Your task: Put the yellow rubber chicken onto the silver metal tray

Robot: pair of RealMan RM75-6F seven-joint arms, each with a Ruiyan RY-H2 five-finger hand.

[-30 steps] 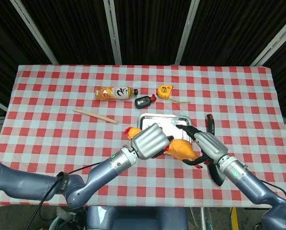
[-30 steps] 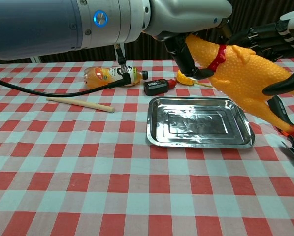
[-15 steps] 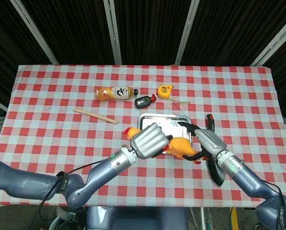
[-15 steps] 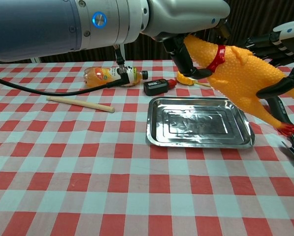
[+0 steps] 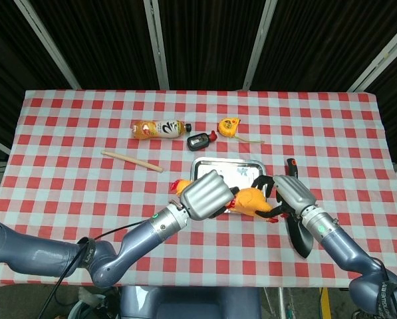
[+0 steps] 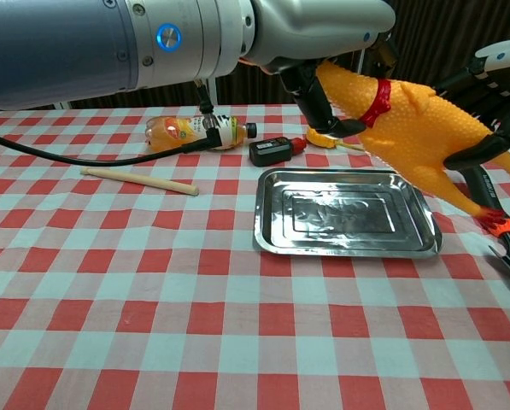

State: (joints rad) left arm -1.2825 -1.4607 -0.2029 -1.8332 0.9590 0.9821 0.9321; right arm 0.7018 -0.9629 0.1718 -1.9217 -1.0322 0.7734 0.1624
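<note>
The yellow rubber chicken [image 5: 251, 201] [image 6: 408, 128] with a red collar hangs in the air over the near right part of the silver metal tray [image 5: 228, 166] [image 6: 348, 213], head up and left, feet down and right. My left hand [image 5: 203, 196] [image 6: 323, 21] grips its head and neck. My right hand [image 5: 291, 194] [image 6: 494, 77] is at its tail end, one dark finger lying across the rear of the body and the others spread above its back. The tray lies flat on the checked cloth with nothing in it.
Behind the tray lie an orange drink bottle [image 5: 159, 128] [image 6: 190, 132], a small black device [image 5: 198, 140] [image 6: 272, 151] and a yellow tape measure [image 5: 229, 125]. A wooden stick [image 5: 132, 161] [image 6: 139, 181] lies to the left. A black tool with a red mark [image 5: 292, 166] lies right of the tray.
Both hands have kept the chicken about where it was over the tray. The chicken has tilted, its feet swinging left. My right hand's upper fingers have spread away from its back.
</note>
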